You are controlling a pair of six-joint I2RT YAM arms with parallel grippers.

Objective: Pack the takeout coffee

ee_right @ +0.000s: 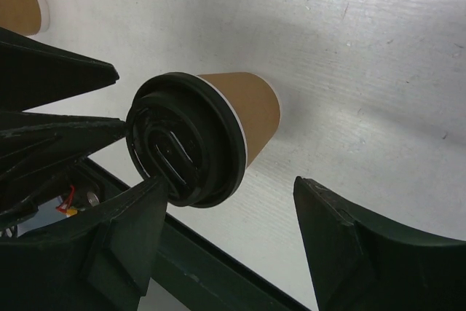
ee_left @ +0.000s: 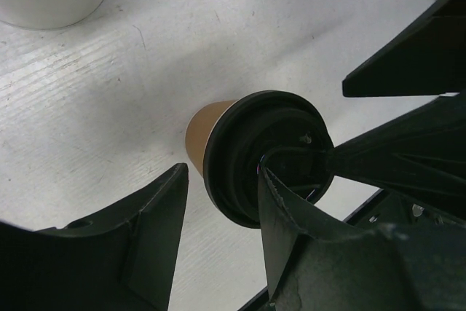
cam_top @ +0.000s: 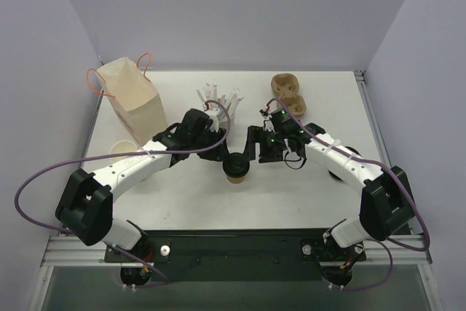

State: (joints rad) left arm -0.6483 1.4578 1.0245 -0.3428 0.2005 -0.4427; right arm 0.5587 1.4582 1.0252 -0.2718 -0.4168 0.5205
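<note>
The takeout coffee [cam_top: 237, 168], a brown paper cup with a black lid, stands upright on the white table between my two grippers. The left wrist view shows the cup [ee_left: 256, 155] from above. My left gripper [ee_left: 224, 172] is open over it, and its right finger [ee_left: 306, 238] lies across the lid's near edge. In the right wrist view my right gripper [ee_right: 229, 181] is open too; the cup [ee_right: 218, 125] sits at its left finger [ee_right: 138, 223], well clear of the other finger. From above, the left gripper [cam_top: 220, 149] and right gripper [cam_top: 254, 152] flank the lid closely.
A tan paper bag [cam_top: 135, 103] with orange handles stands at the back left. A pulp cup carrier [cam_top: 287, 89] lies at the back right, with white cutlery [cam_top: 219, 98] between them. A pale cup [cam_top: 121, 152] stands beside the left arm. Another brown cup [ee_right: 20, 5] shows at the right wrist view's top left.
</note>
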